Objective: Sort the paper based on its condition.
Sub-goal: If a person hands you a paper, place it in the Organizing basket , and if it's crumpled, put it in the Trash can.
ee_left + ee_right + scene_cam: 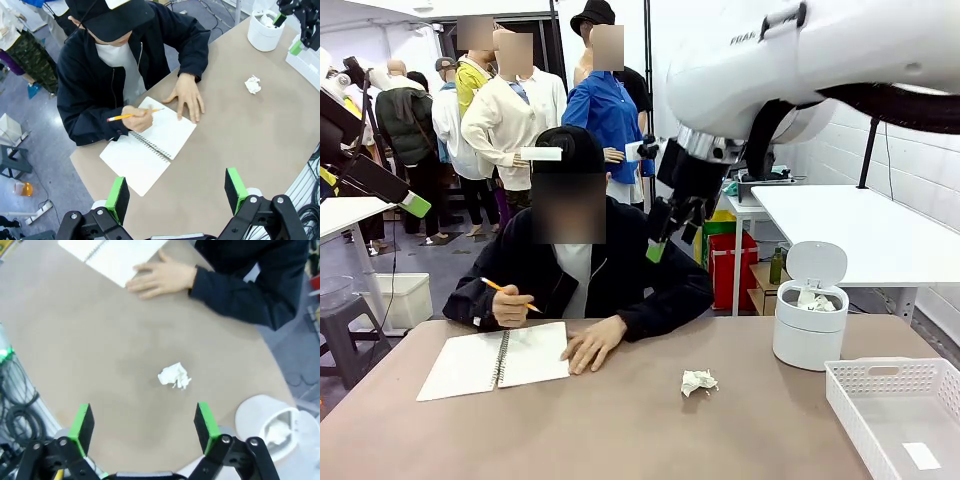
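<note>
Table [620,420]: tan top, shared with a person writing in a notebook [495,360] at the far side; busy room behind.
Paper [698,381]: 1 crumpled white lump, lay loose on bare table right of centre, apart from everything; seen also from the right wrist [174,375] and the left wrist [253,84].
Bin [809,325]: white, lid up, stood just right of and beyond the lump; more crumpled paper inside.
Tray [865,400]: white basket at the near right corner, 1 flat label inside.
Handling: judged very light, soft, springy; likely to crush further and to skid if nudged sideways; no fragility to mind.
Hold: best across the bulk of the lump, pads on 2 opposite sides, coming straight down.
Right gripper [142,422]: jaws spread wide, nothing held; hung well above the table, lump below and slightly ahead, roughly centred between the pads.
Left gripper [176,192]: jaws wide apart, nothing held; high over the near left edge, lump well off.
Risk: thin folds could slip from a shallow pinch.
</note>
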`<state>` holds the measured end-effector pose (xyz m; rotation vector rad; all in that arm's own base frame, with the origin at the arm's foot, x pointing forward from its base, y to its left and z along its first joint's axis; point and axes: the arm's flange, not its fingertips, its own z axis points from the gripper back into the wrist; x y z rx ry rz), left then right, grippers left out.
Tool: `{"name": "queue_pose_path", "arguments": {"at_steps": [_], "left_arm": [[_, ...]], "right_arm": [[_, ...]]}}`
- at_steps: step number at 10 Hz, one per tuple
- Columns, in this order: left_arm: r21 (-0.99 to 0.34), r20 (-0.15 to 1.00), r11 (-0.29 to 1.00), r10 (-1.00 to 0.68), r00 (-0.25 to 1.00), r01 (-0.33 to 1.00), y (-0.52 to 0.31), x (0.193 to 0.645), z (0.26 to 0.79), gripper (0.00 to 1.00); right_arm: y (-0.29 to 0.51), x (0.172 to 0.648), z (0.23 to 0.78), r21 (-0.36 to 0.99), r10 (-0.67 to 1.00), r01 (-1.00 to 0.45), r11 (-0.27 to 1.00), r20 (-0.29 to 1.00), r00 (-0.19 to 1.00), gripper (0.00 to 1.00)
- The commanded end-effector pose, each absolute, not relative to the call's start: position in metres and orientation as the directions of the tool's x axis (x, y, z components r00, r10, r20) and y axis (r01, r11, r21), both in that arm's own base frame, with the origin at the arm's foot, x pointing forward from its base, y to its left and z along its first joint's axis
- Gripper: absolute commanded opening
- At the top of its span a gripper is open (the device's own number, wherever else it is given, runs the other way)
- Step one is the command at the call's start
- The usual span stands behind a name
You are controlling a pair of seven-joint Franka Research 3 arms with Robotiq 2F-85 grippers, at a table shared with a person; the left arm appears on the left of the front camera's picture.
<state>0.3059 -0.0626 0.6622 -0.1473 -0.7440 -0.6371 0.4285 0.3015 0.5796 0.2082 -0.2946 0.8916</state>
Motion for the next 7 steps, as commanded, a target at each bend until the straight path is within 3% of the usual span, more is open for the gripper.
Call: {"name": "queue_pose_path", "arguments": {"at_steps": [1, 7], "left_arm": [[0.096, 0.671, 0.804, -0.487, 0.558, 0.587, -0.063, 0.306, 0.662, 1.0], [0.096, 0.671, 0.804, -0.487, 0.558, 0.587, -0.063, 0.306, 0.662, 1.0]], "right_arm": [[0.305, 0.428, 0.563, 0.042, 0.727, -0.767, 0.641, 0.286, 0.624, 1.0], [0.315, 0.422, 0.452, 0.074, 0.692, -0.697, 0.714, 0.081, 0.718, 1.0]]}}
